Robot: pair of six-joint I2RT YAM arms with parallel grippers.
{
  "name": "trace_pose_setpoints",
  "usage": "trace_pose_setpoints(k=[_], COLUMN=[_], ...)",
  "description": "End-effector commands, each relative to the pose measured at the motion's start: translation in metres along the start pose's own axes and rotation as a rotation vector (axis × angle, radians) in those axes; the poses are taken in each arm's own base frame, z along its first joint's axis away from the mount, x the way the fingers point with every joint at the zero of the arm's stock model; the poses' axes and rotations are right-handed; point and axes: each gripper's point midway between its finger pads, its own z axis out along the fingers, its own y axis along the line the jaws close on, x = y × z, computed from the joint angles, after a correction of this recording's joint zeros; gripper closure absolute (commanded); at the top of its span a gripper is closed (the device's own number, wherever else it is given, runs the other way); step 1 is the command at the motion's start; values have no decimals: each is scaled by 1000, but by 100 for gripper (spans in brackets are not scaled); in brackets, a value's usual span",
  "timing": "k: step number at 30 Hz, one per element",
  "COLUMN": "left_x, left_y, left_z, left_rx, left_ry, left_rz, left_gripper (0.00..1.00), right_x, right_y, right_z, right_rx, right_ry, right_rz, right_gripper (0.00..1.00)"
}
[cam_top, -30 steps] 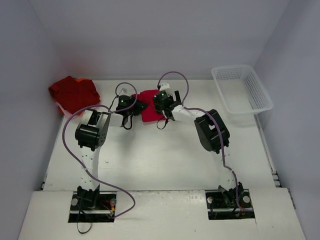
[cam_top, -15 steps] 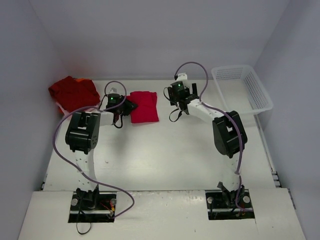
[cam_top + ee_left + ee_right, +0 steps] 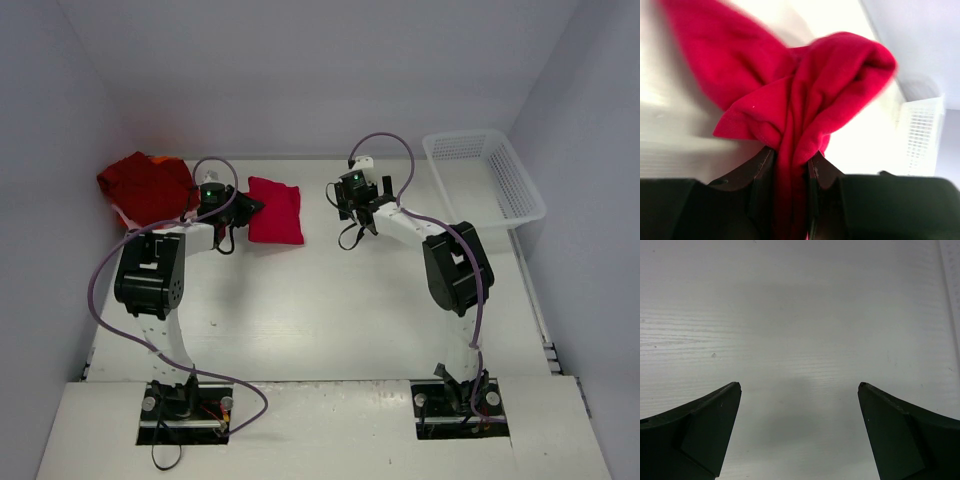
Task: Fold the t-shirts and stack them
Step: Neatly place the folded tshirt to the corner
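Observation:
A folded bright red t-shirt [image 3: 276, 211] lies on the white table left of centre. My left gripper [image 3: 240, 206] is shut on its left edge. In the left wrist view the cloth [image 3: 805, 95] bunches up and runs down between the two dark fingers [image 3: 747, 172], with my left gripper [image 3: 790, 157] clamped on it. A pile of darker red t-shirts [image 3: 147, 186] sits at the far left. My right gripper [image 3: 355, 212] hangs to the right of the folded shirt, apart from it. Its jaws stand wide open over bare table, and my right gripper [image 3: 799, 386] holds nothing.
A white plastic mesh basket [image 3: 484, 176] stands at the back right; its corner [image 3: 920, 132] shows in the left wrist view. Grey walls close in on the table's left, back and right sides. Purple cables loop over both arms.
My left gripper has dragged the folded shirt leftwards toward the red pile. The right gripper has let go of the shirt and pulled away to the right.

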Motion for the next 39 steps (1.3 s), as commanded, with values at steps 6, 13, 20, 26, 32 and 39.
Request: trace_pose_setpoints(k=[6,13,20,26,32,39], left_x=[-63,-62,-81,-109,-148,-161], left_y=[-130,-128,-127,-126,-127,-152], left_z=[-63,-64,-72,-86,-100,-108], left_rx=[284,295,280,267,272,370], left_ry=[-162,-153,-191,-244,-302,-282], left_rz=[102,88,102,116,106,157], left_gripper=[100,100,100,100,100,100], right_x=[-9,-1,-1,13,23,35], right_y=[12,26,31,34,39,46], right_z=[-3,-2,-3,-4,-8,-8], right_rx=[-28,-50,-54,-59,-72,-80], right_ry=[-28,-15,-16,7,22,42], right_rz=[48,39,35,34,37,31], right_gripper=[0,0,0,0,0,0])
